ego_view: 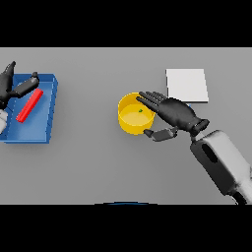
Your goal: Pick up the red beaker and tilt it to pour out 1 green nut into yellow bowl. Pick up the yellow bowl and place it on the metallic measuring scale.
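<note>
Yellow bowl: mid-surface, green nut inside. My right hand: open, fingers straight over its right rim, thumb beside its wall. Metallic scale: beyond-right of bowl. Red beaker: lying in blue tray, far left; my left hand open there. No legible writing.

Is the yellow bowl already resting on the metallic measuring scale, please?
No, the yellow bowl sits on the grey table, apart from the metallic measuring scale, with the right hand at its rim.
</note>
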Robot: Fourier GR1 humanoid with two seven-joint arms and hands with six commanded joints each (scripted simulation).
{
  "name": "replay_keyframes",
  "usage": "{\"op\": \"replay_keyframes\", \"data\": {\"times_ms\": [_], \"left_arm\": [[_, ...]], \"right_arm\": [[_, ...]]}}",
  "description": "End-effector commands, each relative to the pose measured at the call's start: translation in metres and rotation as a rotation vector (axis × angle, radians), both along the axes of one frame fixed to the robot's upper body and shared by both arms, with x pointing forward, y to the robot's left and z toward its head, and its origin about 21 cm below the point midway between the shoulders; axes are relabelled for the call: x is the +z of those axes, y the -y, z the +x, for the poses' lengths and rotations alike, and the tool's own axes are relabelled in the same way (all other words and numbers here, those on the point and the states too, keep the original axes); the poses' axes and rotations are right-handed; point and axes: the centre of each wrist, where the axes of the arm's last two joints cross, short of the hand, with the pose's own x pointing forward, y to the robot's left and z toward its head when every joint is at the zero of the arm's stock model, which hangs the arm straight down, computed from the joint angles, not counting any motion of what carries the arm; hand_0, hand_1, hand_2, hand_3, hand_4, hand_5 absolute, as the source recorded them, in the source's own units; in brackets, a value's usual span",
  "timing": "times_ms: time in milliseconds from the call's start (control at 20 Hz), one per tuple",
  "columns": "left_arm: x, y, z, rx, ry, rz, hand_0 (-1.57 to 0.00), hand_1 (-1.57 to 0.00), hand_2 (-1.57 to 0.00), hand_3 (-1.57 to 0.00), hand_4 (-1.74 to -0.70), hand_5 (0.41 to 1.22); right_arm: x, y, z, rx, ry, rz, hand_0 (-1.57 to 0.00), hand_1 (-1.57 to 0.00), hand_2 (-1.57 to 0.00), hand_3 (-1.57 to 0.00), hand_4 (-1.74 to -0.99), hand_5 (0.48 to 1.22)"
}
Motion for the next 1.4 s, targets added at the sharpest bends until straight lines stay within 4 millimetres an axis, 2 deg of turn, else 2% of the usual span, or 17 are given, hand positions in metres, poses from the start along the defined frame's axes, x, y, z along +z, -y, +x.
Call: {"op": "replay_keyframes", "data": {"times_ms": [0,300,450,850,950,1100,1200,1250,1300,1350], "left_arm": [[0.000,0.000,0.001,0.009,-0.004,0.002,0.00,0.00,0.00,0.00,-0.80,0.721],[0.001,0.003,0.001,-0.002,0.004,0.005,0.00,0.00,0.00,0.00,-0.79,0.720],[0.004,-0.002,0.002,-0.001,0.006,0.012,0.00,0.00,0.00,0.00,-0.80,0.729],[0.003,-0.006,-0.001,-0.010,0.013,0.012,0.00,0.00,0.00,0.00,-0.80,0.738],[0.009,-0.006,0.001,-0.009,0.013,0.016,0.00,0.00,0.00,0.00,-0.80,0.735],[0.003,-0.005,0.003,-0.004,0.007,0.007,0.00,0.00,0.00,0.00,-0.79,0.729],[0.008,-0.005,0.005,-0.015,0.025,0.015,0.00,0.00,0.00,0.00,-0.79,0.725],[0.009,-0.006,0.003,-0.014,0.030,0.011,0.00,0.00,0.00,0.00,-0.79,0.723],[0.009,-0.007,0.002,-0.007,0.025,0.011,0.00,0.00,0.00,0.00,-0.79,0.722],[0.009,-0.005,0.003,-0.011,0.026,0.009,0.00,0.00,0.00,0.00,-0.79,0.723]], "right_arm": [[-0.003,-0.001,0.003,0.024,-0.014,-0.028,0.00,0.00,0.00,0.00,-1.274,0.662],[-0.005,-0.021,0.025,0.130,-0.054,-0.143,0.00,0.00,0.00,0.00,-1.250,0.686],[-0.014,-0.030,0.029,0.169,-0.089,-0.175,0.00,0.00,0.00,0.00,-1.243,0.682],[-0.023,-0.039,0.040,0.195,-0.150,-0.293,0.00,0.00,0.00,0.00,-1.303,0.674],[-0.024,-0.044,0.039,0.220,-0.159,-0.329,0.00,0.00,0.00,0.00,-1.307,0.690],[-0.024,-0.049,0.040,0.215,-0.162,-0.349,0.00,0.00,0.00,-0.01,-1.308,0.729],[-0.024,-0.052,0.041,0.197,-0.163,-0.378,-0.02,-0.04,-0.07,-0.09,-1.339,0.784],[-0.023,-0.054,0.039,0.212,-0.162,-0.387,-0.09,-0.11,-0.13,-0.16,-1.362,0.820],[-0.025,-0.056,0.038,0.215,-0.157,-0.394,-0.26,-0.24,-0.23,-0.25,-1.387,0.900],[-0.025,-0.054,0.040,0.225,-0.156,-0.396,-0.51,-0.44,-0.39,-0.36,-1.425,0.964]]}}
